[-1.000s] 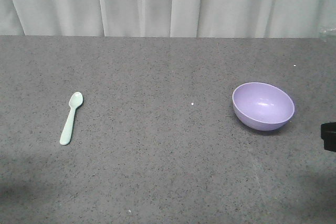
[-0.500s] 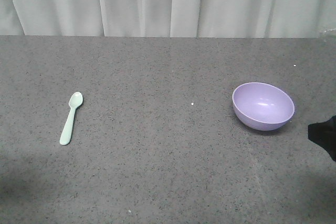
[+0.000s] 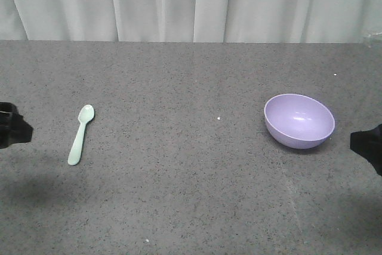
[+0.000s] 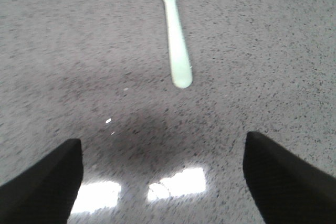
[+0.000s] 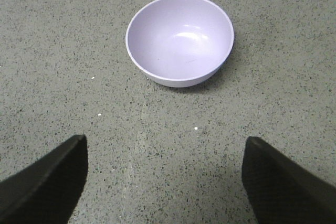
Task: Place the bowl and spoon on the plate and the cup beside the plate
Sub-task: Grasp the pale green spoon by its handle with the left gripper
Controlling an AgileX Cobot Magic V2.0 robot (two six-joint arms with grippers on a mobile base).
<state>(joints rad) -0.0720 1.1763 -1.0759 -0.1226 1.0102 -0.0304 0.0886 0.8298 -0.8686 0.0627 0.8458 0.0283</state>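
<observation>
Both spread wide, the left gripper (image 4: pixel 163 142) hangs by the pale green plastic spoon (image 4: pixel 175 35), the right gripper (image 5: pixel 165 142) by the round purple plastic bowl (image 5: pixel 180 40).

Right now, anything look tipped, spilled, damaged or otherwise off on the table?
Nothing is damaged or spilled. The bowl sits upright and empty; the spoon lies flat, well apart from it. The only oddity is that no plate or cup appears in any view. The left hand and right hand are open, holding nothing.

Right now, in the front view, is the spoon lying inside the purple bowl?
No, the spoon lies on the table, far from the bowl, which is empty.
</observation>
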